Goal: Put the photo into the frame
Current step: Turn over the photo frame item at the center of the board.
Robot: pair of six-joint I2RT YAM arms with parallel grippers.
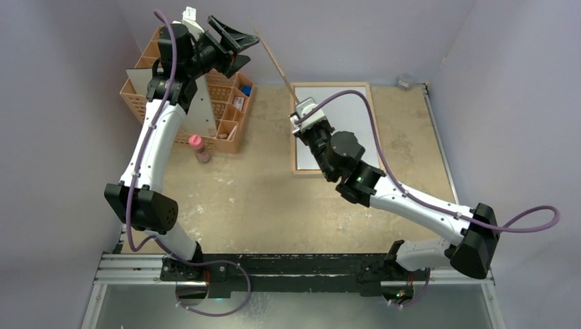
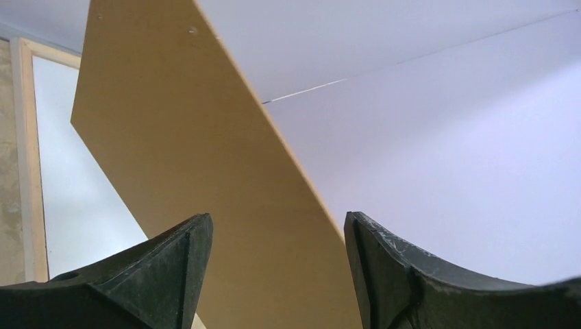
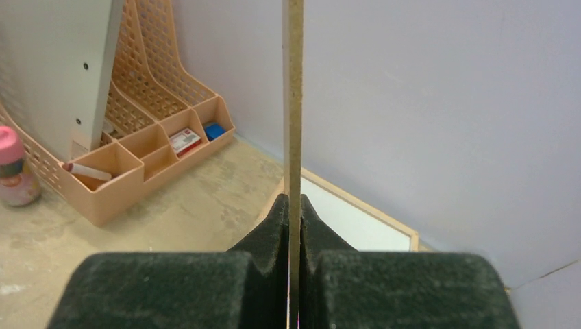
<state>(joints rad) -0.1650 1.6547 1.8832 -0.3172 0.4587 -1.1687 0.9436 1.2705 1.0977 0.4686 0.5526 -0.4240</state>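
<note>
Frame (image 1: 332,84): flat on the table (image 1: 260,199), with a light wood rim; a smooth white sheet (image 1: 353,116) fills it.
Fibreboard sheet (image 1: 274,62): thin, matt brown, upright over the frame's left rim.
Right gripper (image 1: 299,118): fingers pinched tight on the fibreboard's lower edge.
Left gripper (image 1: 236,42): jaws wide apart, holding nothing, raised left of the frame.
Left wrist view only: the board's broad tan face (image 2: 185,157).
Right wrist view only: its grainy edge (image 3: 293,103).
Room: speckled table surface spreads on the frame's near side.

Matt fibreboard sheet (image 2: 192,171), wood-rimmed frame (image 2: 26,157)
</note>
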